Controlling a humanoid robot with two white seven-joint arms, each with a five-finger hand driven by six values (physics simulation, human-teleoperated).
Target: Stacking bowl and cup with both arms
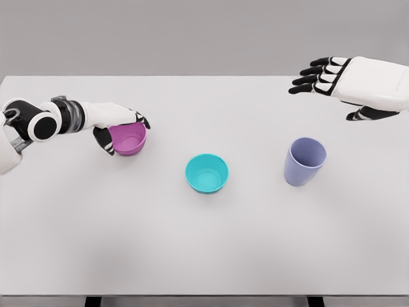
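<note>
1. Counter point(204, 256): white, flat, carrying all three vessels, each upright with its mouth up.
2. Purple bowl point(128, 139): left part of the counter, enclosed by the left hand.
3. Left hand point(118, 131): arm enters from the left edge. Fingers curve over the far rim of the purple bowl and the thumb wraps its near left side, so the hand is closed around the bowl. Whether the bowl is lifted or resting on the counter cannot be told.
4. Teal bowl point(207, 173): near the middle of the counter, to the right of and nearer than the purple bowl, apart from it and untouched by either hand.
5. Lavender cup point(305, 161): right of the teal bowl, standing free, tilted slightly in this view.
6. Right hand point(339, 80): above the far right of the counter, fingers extended toward the left and loosely spread, thumb below, holding nothing. The lavender cup lies nearer and a little to its left, well apart from it.
</note>
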